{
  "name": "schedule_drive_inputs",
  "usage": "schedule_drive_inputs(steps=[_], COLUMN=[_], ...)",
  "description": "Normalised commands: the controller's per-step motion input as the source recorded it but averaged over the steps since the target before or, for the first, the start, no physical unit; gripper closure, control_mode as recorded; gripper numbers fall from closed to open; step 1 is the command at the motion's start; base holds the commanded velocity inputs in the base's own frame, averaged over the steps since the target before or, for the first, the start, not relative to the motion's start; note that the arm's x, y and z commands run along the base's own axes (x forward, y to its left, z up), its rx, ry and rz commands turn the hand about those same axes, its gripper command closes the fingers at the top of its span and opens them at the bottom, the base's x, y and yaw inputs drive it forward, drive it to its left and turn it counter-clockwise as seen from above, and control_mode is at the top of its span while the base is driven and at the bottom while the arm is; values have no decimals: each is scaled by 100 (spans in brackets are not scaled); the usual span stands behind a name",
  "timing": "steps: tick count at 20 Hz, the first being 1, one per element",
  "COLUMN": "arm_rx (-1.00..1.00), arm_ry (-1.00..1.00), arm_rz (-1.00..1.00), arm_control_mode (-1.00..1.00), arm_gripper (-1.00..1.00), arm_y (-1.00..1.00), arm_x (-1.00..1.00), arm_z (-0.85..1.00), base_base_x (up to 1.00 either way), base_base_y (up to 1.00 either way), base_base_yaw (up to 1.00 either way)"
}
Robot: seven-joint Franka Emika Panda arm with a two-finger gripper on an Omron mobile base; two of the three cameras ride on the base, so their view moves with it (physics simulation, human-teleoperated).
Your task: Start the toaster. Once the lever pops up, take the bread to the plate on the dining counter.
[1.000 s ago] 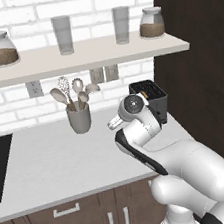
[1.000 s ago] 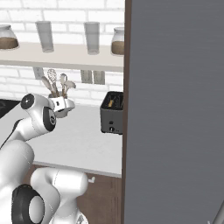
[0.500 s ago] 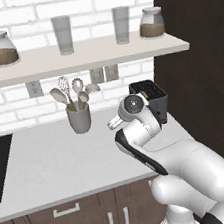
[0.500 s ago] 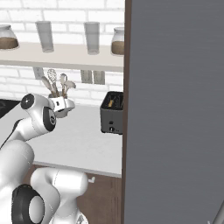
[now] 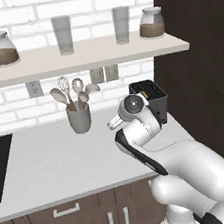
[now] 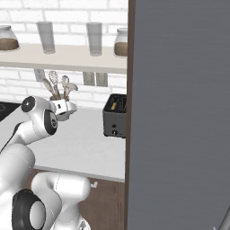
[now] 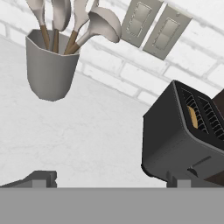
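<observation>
- The toaster [image 5: 150, 98] stands on the white worktop [image 5: 50, 163] against the brick wall, at its right end beside a tall dark panel [image 5: 197, 56].
- In the right base view the toaster [image 6: 115, 116] shows small knobs low on its front face, and the same dark panel [image 6: 179, 112] cuts off its right side.
- From the hand view the toaster [image 7: 183, 135] appears tilted, with its two slots on top. A tan-brown slice, the bread [image 7: 192, 117], sits in the nearer slot with just its top edge in sight.
- A lever on the toaster's near face is hard to make out at this angle, so its position is uncertain.
- The claw [image 7: 109, 180] hangs over the worktop short of the toaster, touching nothing. Its two dark fingertips [image 7: 43, 177] stand wide apart at the bottom of the hand view, with bare worktop between them.
- In the left base view the arm's wrist [image 5: 133, 108] sits in front of the toaster and hides part of it.
- A grey utensil cup [image 7: 49, 68] with spoons and a whisk stands to the left of the toaster, well apart from it.
- Two wall switches [image 7: 153, 26] are set in the brick behind.
- A shelf [image 5: 81, 57] above carries two glasses and two jars.
</observation>
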Motion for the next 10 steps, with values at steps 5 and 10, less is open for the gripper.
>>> schedule_drive_inputs(steps=[5, 10], arm_rx=[0, 0], arm_ry=[0, 0], arm_rz=[0, 0], arm_control_mode=[-100, -100], arm_gripper=[-100, -100], arm_y=[0, 0], arm_x=[0, 0], arm_z=[0, 0], base_base_x=[0, 0], base_base_y=[0, 0], base_base_yaw=[0, 0])
